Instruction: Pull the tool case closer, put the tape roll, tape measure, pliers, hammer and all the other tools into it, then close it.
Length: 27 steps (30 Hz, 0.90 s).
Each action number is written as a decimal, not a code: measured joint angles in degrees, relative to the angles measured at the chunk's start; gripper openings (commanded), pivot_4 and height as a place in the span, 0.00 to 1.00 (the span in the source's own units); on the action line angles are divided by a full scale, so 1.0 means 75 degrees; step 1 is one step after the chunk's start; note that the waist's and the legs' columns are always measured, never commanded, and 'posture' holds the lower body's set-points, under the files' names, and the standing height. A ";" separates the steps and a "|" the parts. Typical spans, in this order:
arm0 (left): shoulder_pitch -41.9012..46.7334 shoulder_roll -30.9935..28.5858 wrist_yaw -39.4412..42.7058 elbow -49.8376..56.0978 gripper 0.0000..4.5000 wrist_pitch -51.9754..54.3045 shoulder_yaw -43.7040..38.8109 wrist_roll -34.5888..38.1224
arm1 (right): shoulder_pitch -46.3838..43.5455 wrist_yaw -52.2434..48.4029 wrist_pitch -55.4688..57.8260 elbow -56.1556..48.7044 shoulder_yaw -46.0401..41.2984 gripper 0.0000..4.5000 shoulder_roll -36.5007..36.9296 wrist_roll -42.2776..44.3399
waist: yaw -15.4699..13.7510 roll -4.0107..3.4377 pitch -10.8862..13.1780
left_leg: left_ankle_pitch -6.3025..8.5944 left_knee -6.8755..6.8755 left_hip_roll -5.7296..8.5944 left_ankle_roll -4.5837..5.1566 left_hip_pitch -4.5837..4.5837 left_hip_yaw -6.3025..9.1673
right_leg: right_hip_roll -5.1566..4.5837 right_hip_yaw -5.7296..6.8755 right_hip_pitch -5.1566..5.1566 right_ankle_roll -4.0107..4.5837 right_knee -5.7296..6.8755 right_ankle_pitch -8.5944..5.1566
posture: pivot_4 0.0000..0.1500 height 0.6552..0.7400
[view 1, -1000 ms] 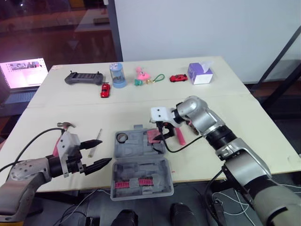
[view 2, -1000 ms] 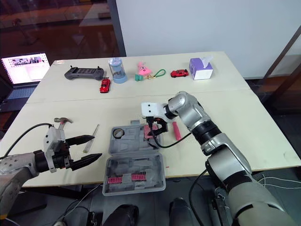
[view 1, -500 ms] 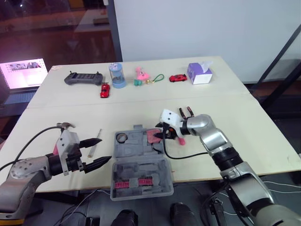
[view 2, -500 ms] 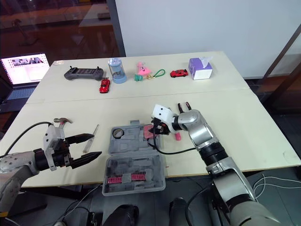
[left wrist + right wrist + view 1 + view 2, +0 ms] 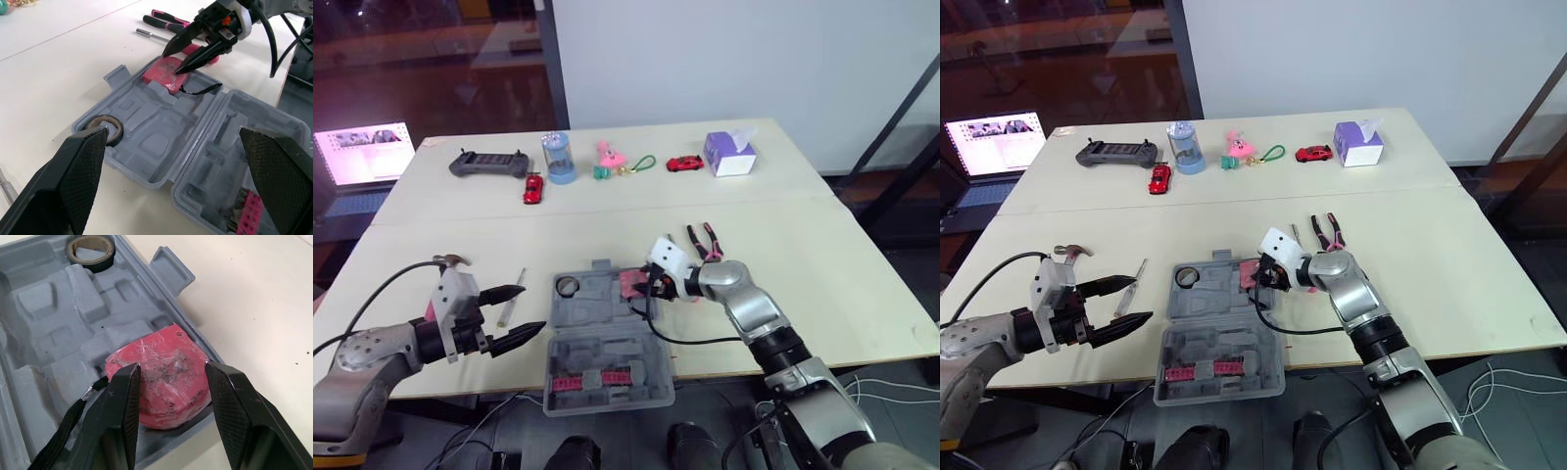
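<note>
Right pincer (image 5: 171, 368) gapes over one tape measure (image 5: 155, 356) in one case (image 5: 46, 313).

Lab or office: wide pale surface (image 5: 803, 230), laptop (image 5: 364, 154) beside it, glass partition (image 5: 431, 59) and white wall (image 5: 724, 59) behind, loose cables (image 5: 1513, 380) on floor.

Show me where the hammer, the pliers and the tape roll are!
hammer (image 5: 1070, 252): right eye view, on its metal head.
pliers (image 5: 1336, 233): right eye view, on one handle.
tape roll (image 5: 102, 263): right wrist view, on its dark outer rim.
</note>
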<state>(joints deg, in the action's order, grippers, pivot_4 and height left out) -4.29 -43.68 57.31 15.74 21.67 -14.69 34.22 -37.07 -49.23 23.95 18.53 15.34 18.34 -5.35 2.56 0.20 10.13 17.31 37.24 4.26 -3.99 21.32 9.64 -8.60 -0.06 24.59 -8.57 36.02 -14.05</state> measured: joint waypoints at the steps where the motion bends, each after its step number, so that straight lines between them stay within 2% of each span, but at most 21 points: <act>1: -0.0001 0.0000 0.0000 0.0000 1.00 0.0000 0.0000 0.0000 | -0.0033 0.0001 0.0094 0.0064 0.0023 0.48 0.0000 -0.0001 | -0.0003 0.0004 -0.0008 | 0.0000 0.0000 0.0000 0.0000 -0.0003 0.0000 | 0.0000 0.0000 -0.0003 0.0000 0.0000 0.0000 | 1.00 1.00; 7: -0.0026 -0.0023 -0.0001 0.0004 1.00 0.0029 -0.0026 0.0003 | -0.0332 0.0060 0.0725 0.0638 0.0179 0.48 -0.0109 -0.0001 | -0.0015 0.0033 -0.0136 | 0.0001 -0.0004 0.0000 0.0001 -0.0029 0.0003 | 0.0002 0.0001 -0.0029 0.0002 -0.0001 -0.0001 | 1.00 1.00; 13: -0.0043 -0.0085 -0.0004 0.0010 1.00 0.0054 -0.0062 0.0004 | -0.0685 0.0122 0.1090 0.1273 0.0162 0.48 -0.0312 0.0006 | -0.0022 0.0032 -0.0214 | 0.0035 -0.0033 -0.0005 0.0062 -0.0160 0.0005 | 0.0009 0.0003 -0.0160 0.0005 -0.0040 -0.0006 | 1.00 1.00; 17: -0.0033 -0.0084 -0.0009 0.0011 1.00 0.0055 -0.0076 0.0004 | -0.0684 0.0070 0.1084 0.1178 0.0158 0.48 -0.0296 0.0040 | -0.0015 0.0029 -0.0218 | 0.0030 -0.0030 -0.0004 0.0052 -0.0154 0.0006 | 0.0009 0.0003 -0.0154 0.0004 -0.0039 -0.0006 | 1.00 1.00; 20: -0.0021 -0.0085 -0.0009 -0.0015 1.00 0.0054 -0.0102 0.0006 | -0.0378 -0.0039 0.1098 0.0510 0.0065 0.48 -0.0125 0.0240 | -0.0014 0.0025 -0.0214 | 0.0015 -0.0026 -0.0003 0.0025 -0.0113 0.0007 | 0.0007 0.0002 -0.0118 0.0003 -0.0038 -0.0005 | 1.00 1.00; 24: 0.0010 -0.0123 -0.0009 -0.0205 1.00 0.0056 -0.0480 0.0036 | -0.0123 -0.0286 0.1543 -0.1531 -0.0541 0.48 0.0118 0.1067 | 0.0005 0.0008 -0.0200 | 0.0008 -0.0011 -0.0003 0.0013 -0.0027 -0.0003 | 0.0003 -0.0005 -0.0009 0.0004 0.0005 -0.0005 | 1.00 1.00; 27: -0.0171 -0.0196 0.0008 -0.0391 1.00 0.0043 -0.0933 0.0040 | -0.0117 -0.0428 0.2262 -0.3183 -0.1297 0.48 0.0685 0.1714 | -0.0013 0.0007 -0.0199 | 0.0006 -0.0009 -0.0003 0.0010 -0.0002 0.0003 | 0.0003 0.0000 0.0010 0.0005 0.0002 -0.0004 | 1.00 1.00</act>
<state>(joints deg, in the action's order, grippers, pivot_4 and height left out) -5.58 -45.15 57.37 12.81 21.99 -21.69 34.52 -37.95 -52.44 40.91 -5.34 5.61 23.47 7.51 2.46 0.25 8.63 17.35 37.17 4.24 -3.91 21.30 9.66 -8.58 -0.06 24.67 -8.53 36.03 -14.09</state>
